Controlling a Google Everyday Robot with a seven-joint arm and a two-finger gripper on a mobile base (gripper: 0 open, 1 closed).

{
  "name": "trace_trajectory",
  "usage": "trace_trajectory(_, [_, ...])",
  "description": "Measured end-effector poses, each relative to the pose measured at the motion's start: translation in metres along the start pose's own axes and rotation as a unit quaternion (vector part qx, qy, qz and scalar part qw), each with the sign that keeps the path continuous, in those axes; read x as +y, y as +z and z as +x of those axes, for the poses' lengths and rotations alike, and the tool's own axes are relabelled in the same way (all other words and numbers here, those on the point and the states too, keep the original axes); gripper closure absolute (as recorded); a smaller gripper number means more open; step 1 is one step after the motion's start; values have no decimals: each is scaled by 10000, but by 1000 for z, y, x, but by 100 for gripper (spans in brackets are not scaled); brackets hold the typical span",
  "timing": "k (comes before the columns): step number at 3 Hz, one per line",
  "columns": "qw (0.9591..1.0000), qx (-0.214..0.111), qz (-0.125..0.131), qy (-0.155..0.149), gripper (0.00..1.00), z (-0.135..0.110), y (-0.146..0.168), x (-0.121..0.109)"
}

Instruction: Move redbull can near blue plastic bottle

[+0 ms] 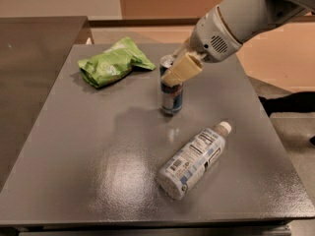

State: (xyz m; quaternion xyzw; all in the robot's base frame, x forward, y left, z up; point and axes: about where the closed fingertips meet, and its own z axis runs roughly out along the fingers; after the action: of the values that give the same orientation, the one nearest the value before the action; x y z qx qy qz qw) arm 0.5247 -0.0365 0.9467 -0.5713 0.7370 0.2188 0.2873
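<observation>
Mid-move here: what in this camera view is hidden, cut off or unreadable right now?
All in the camera view:
The gripper sits at the top of the redbull can; its far finger is hidden behind the can.
The can's upper label is covered by the near finger.
The can's base is in view, touching the table.
Label print on the blue plastic bottle: too small to read.
The arm is cut off by the top and right edges.

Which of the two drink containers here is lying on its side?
The blue plastic bottle, lying flat toward the front right. The redbull can stands upright behind it, gripped at its top by the pincer.
</observation>
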Motion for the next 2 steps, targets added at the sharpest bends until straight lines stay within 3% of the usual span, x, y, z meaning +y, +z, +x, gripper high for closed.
trace_trajectory(2, [9998, -141, 27, 133, 100, 27, -17, 25])
